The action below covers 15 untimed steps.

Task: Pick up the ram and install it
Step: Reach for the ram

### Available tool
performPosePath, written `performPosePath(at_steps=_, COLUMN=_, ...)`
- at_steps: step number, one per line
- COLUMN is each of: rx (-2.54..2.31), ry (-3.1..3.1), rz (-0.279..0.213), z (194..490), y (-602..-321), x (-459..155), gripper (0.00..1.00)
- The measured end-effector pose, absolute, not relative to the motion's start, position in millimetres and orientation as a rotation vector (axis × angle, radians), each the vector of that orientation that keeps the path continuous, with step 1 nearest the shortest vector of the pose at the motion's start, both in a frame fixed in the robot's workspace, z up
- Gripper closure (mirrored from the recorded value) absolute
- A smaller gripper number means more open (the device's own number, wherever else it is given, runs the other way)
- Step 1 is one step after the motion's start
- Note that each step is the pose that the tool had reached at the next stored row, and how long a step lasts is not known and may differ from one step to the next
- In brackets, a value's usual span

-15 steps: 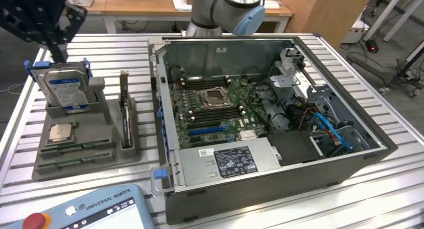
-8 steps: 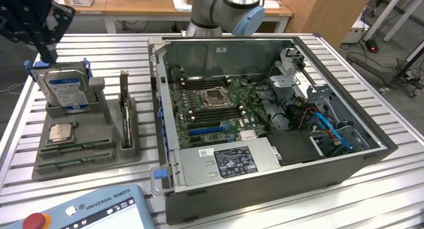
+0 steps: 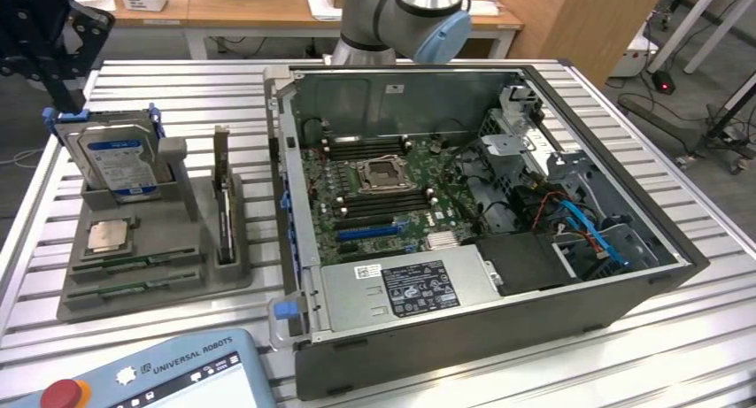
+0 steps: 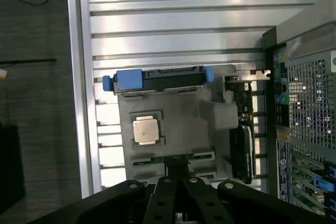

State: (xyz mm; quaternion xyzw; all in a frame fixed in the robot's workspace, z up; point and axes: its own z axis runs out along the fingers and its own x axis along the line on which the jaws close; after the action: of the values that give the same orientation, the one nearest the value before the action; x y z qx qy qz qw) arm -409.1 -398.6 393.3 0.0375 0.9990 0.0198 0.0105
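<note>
Approach step: gripper above the parts tray, ram not yet picked.
Jaws are closed and empty; the ram lies in its tray slot beside the processor chip. A grasp likely calls for opened jaws squared across the thin board.

Teach pendant front reads "UNIVERSAL ROBOTS".

Ribbed brushed-metal worktop; matt grey plastic holder; shiny metal-lidded processor; perforated dark metal case.
</note>
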Motion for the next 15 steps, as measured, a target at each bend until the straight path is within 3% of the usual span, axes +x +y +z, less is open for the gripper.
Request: performPosePath(at_steps=15, rx=0.117, ry=3.118, rz=0.062, z=393.3, y=-407.7, x=-409.2, gripper=0.9)
